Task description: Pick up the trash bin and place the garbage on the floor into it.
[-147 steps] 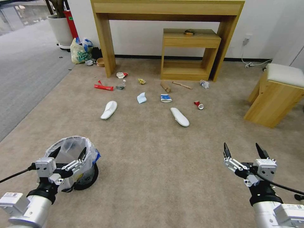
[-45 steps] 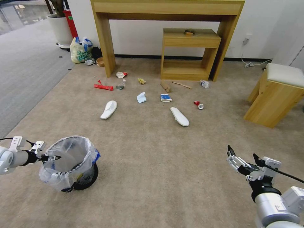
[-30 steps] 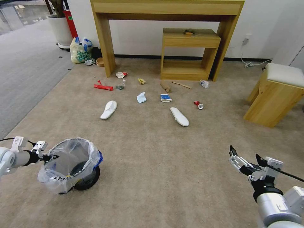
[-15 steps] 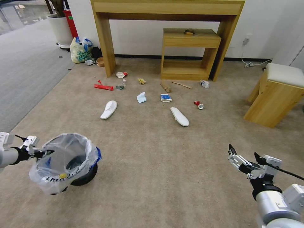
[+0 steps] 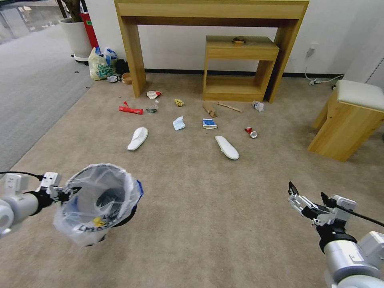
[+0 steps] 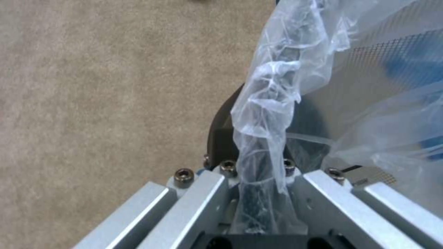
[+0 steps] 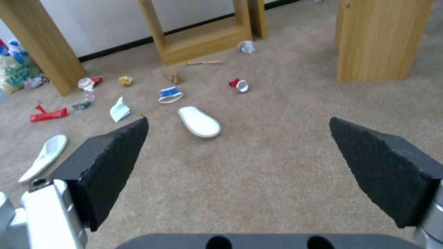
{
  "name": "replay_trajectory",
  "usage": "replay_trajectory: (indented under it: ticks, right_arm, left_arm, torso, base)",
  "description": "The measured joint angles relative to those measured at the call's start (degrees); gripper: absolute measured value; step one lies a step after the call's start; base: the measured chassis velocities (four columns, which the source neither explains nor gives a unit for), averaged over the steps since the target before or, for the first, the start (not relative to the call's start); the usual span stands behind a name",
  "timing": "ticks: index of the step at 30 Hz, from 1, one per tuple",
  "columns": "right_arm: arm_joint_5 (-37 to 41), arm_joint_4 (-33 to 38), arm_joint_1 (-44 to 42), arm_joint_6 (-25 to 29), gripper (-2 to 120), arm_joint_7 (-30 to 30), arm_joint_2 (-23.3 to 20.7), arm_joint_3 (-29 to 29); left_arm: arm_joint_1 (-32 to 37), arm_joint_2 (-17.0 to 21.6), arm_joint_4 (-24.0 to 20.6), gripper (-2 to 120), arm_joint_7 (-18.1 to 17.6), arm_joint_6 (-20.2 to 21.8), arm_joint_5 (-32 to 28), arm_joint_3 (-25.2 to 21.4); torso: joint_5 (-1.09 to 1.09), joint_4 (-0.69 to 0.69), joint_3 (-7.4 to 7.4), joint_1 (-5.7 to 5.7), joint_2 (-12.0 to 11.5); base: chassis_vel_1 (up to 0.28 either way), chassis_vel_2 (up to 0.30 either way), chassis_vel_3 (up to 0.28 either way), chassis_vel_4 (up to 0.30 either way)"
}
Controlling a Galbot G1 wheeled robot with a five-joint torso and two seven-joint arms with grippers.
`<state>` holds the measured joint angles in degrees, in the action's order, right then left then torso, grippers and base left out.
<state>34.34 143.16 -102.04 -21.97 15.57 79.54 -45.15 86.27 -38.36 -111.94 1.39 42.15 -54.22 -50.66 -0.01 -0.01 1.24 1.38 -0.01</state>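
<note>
My left gripper (image 5: 71,191) clamps the trash bin (image 5: 100,204) rim, bin tilted at 8 o'clock; right gripper (image 5: 307,199) spread, idle. Garbage, slippers (image 5: 227,147) included, lies unpicked at 12.

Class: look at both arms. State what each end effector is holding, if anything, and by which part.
The left end effector holds the trash bin by its bag-lined rim. The right end effector is open and empty.
</note>
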Motion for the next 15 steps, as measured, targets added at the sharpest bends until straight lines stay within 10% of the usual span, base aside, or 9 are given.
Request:
replay_trajectory:
  ticks: [6, 15]
  right_arm:
    - [-0.03, 0.04, -0.18, 0.23, 100, 0.02, 0.58, -0.21]
    - [-0.21, -0.26, 0.21, 0.33, 100, -0.08, 0.7, 0.27]
  left_arm:
    - [5.97, -7.06, -8.44, 0, -11.85, -0.02, -2.81, -1.52]
    - [15.14, -14.89, -16.58, 0, -16.17, -0.02, -2.01, -4.55]
  torso:
    - [0.0, 0.0, 0.0, 0.0, 0.0]
    - [0.01, 0.01, 0.0, 0.0, 0.01]
  base:
    - [0.0, 0.0, 0.0, 0.0]
    - [0.0, 0.0, 0.0, 0.0]
